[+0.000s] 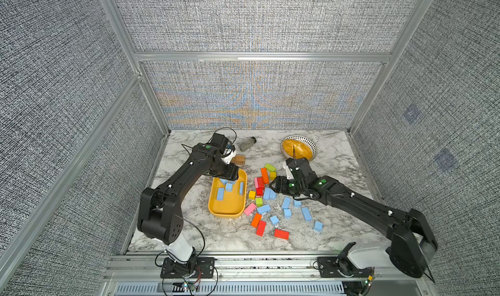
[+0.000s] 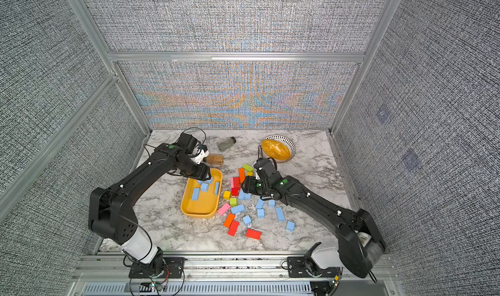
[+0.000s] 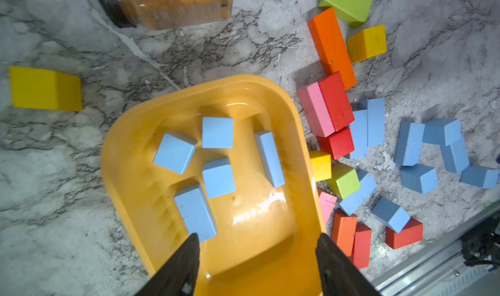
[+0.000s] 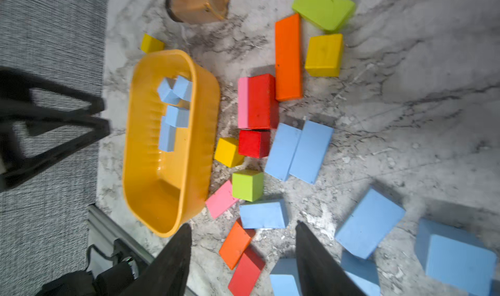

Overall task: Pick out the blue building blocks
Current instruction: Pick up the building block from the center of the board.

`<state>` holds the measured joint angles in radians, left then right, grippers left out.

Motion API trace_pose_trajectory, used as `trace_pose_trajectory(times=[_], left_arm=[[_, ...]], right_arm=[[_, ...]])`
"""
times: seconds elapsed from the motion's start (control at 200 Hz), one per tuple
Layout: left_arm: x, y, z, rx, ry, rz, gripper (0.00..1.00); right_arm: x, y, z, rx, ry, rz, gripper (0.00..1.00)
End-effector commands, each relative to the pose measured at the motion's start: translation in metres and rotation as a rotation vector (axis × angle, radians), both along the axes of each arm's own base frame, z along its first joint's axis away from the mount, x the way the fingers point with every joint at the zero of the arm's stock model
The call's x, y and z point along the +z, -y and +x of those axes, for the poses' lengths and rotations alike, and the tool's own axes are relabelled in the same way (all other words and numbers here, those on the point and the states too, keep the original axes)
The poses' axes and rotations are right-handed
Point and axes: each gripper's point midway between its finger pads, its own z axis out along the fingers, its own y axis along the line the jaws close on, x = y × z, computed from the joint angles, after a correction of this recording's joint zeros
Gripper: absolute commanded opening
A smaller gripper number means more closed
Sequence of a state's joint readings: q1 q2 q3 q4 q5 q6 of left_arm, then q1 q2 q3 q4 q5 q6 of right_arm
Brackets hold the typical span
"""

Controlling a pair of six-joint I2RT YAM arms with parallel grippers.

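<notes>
Several blue building blocks (image 3: 217, 132) lie in the far half of the yellow tray (image 1: 226, 213). My left gripper (image 3: 257, 239) hangs over that tray (image 3: 113, 156), open, with nothing between its fingers; it also shows in a top view (image 1: 230, 177). Several more blue building blocks (image 1: 306, 214) lie scattered on the marble to the right of the tray. My right gripper (image 4: 242, 225) hovers open and empty above this scatter, close to a pair of blue bricks (image 4: 297, 151) lying side by side. In a top view the right gripper (image 1: 272, 186) sits just right of the red blocks.
Red (image 1: 281, 234), orange (image 1: 264, 175), pink (image 1: 250, 209), yellow (image 1: 252, 194) and green (image 1: 270, 167) blocks lie mixed with the blue ones. A brown-filled jar (image 1: 239, 160), a clear bottle (image 1: 246, 143) and a patterned bowl (image 1: 311, 141) stand at the back. A yellow block (image 3: 44, 89) lies beyond the tray.
</notes>
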<state>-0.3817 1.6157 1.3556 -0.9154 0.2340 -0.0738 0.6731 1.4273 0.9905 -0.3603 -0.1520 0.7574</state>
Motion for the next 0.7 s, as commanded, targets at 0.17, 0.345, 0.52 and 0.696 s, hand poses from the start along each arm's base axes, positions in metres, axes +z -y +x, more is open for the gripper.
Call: trace_pose_trajectory(times=[0.17, 0.345, 0.52, 0.696], left_arm=[[0.0, -0.032, -0.004, 0.13, 0.096, -0.009, 0.73], [0.008, -0.045, -0.006, 0.148, 0.151, -0.005, 0.74], [0.01, -0.051, -0.006, 0.169, 0.165, -0.018, 0.75], [0.01, -0.052, -0.006, 0.184, 0.161, -0.04, 0.74]], right_arm=[[-0.062, 0.002, 0.008, -0.011, -0.202, -0.243, 0.54], [-0.088, -0.013, 0.002, 0.052, -0.286, -0.32, 0.54], [-0.1, -0.009, -0.006, 0.059, -0.337, -0.397, 0.54], [-0.108, -0.001, -0.013, 0.069, -0.37, -0.439, 0.55]])
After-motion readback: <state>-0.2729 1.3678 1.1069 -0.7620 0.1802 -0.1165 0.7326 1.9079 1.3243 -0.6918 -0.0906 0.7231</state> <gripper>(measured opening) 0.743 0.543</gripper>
